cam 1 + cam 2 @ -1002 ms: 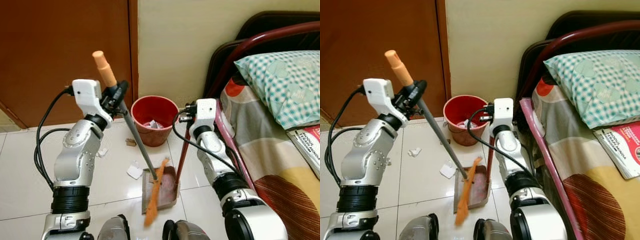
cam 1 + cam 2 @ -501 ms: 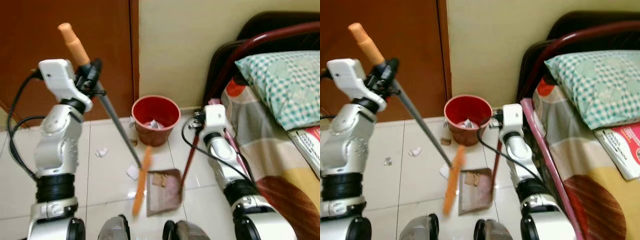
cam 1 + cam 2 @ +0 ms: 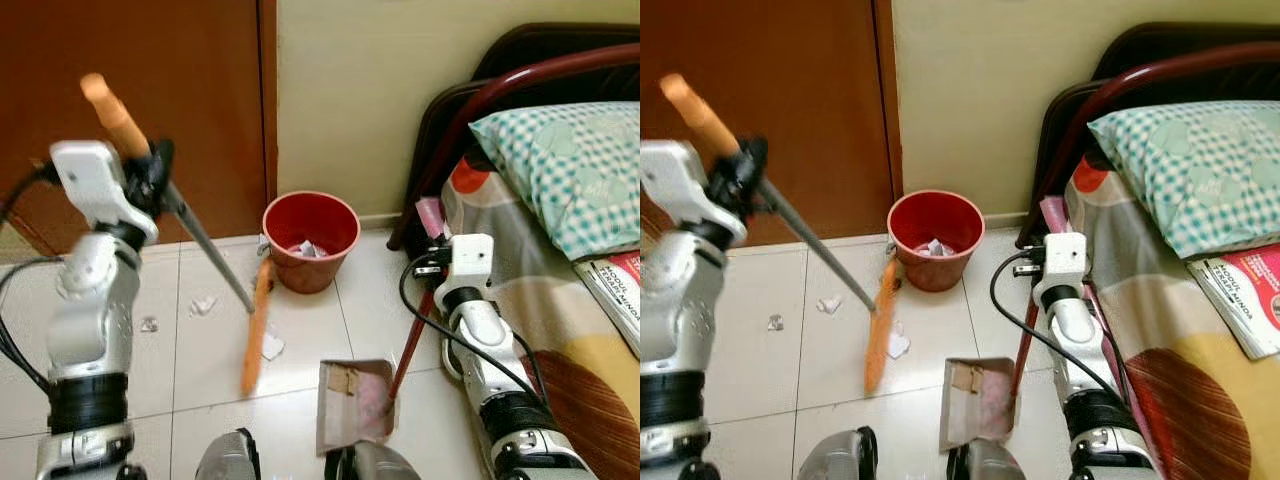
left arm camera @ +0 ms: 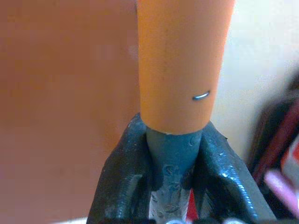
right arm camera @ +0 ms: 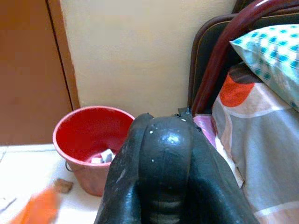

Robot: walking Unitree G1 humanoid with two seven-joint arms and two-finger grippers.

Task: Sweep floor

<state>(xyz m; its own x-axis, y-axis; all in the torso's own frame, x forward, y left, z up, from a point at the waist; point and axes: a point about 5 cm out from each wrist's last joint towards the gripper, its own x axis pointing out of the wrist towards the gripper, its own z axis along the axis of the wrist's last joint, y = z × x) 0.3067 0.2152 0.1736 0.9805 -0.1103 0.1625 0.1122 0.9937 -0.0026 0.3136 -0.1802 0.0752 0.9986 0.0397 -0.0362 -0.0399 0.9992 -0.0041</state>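
Fingers of the left gripper are clamped tight on the grey shaft of the broom, just below its orange handle tip, as seen in the left wrist view. Fingers of the right gripper are pressed together, seemingly round the dustpan's red handle, though the contact itself is hidden by the finger backs. Nearest the robot, the dustpan is seen low on the white tiled floor, tilted, with a scrap of cardboard and pale debris inside; its red stick handle rises to the right arm beside the bed. A bit further out, the blurred orange bristle head of the broom is held off to the left of the dustpan, apart from it, next to a white paper scrap. More scraps are scattered on the tiles to the left. The broom shaft is slanted up and left to the raised left arm. Beyond, a red bucket with crumpled paper inside is placed by the cream wall, just beside the brown door. On the bed, a checked pillow and a red book are seen.
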